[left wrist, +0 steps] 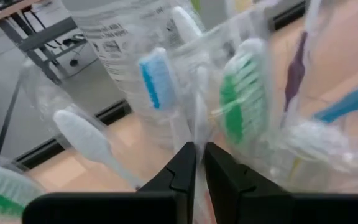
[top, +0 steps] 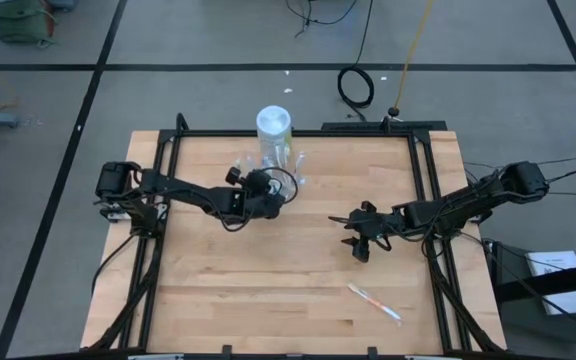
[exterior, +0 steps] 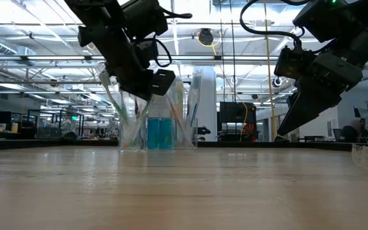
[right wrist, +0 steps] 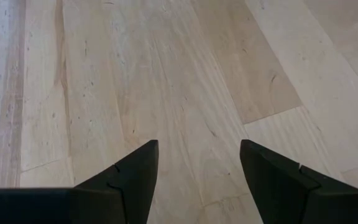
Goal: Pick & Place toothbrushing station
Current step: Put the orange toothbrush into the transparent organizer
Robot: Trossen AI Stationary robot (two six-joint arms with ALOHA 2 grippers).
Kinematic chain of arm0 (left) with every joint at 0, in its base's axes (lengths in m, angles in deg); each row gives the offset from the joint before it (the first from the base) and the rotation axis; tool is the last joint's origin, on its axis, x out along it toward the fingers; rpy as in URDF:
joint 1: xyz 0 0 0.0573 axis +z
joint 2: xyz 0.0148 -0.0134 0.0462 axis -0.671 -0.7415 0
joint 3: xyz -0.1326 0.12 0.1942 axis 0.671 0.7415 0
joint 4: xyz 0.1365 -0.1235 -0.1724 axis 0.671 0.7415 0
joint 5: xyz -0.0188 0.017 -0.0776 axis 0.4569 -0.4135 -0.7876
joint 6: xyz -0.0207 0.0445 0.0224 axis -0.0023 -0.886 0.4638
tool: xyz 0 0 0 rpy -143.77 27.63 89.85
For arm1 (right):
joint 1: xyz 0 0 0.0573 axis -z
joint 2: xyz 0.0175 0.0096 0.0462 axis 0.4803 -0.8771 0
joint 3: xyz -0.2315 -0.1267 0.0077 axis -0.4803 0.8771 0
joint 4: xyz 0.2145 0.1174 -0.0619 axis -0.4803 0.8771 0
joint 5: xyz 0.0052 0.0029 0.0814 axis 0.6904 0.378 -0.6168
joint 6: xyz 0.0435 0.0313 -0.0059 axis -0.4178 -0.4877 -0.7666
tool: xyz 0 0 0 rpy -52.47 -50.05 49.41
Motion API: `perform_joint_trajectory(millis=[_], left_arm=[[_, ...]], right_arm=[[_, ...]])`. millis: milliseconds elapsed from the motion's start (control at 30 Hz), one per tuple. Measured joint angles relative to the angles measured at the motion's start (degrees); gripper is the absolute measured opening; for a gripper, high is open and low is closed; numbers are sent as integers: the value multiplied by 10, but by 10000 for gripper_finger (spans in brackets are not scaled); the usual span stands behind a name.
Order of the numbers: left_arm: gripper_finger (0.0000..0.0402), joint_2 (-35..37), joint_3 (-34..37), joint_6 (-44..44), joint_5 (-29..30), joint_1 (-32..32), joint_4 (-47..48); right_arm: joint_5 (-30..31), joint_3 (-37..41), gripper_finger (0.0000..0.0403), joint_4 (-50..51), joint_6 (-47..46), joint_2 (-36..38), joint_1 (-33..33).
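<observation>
On the light wooden table [top: 268,290], the small clear plastic cup-like toothbrushing station [top: 286,168] stands toward the upper middle of the high view, just in front of a taller white-topped canister [top: 274,124] that sits at the table's far edge. In the low view the holder [exterior: 161,124] shows left of centre, resting on the table, with several toothbrushes leaning out of it and a blue block in its middle.

The left gripper [top: 268,190] is at the holder's near-left side in the high view. Its wrist camera looks straight into the clear holder: toothbrush heads with blue [left wrist: 151,78], green [left wrist: 244,99] and white [left wrist: 79,130] bristles fill the frame, and the two dark fingers [left wrist: 182,171] stand almost together, with only a thin slit between them and what looks like a clear edge of the holder in that slit. Whether they truly pinch it cannot be told.

The right gripper [top: 360,243] hangs over bare table right of centre, well apart from the holder; its jaws are spread wide and hold nothing, as its wrist view shows [right wrist: 197,180].

A single loose toothbrush [top: 374,301] lies on the table in the lower right of the high view.
</observation>
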Motion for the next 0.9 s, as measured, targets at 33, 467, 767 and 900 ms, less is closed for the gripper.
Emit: perform_joint_trajectory(millis=[33,467,767,900], left_arm=[[36,0,0,0,-3,1,1],[38,2,-6,-26,-41,8,8],[51,5,-30,-77,-113,25,5],[91,5,-30,-74,-125,34,34]], right_arm=[[0,0,222,0,0,0,0],[0,0,222,0,0,0,0],[0,0,222,0,15,0,0],[-1,0,222,0,15,0,0]])
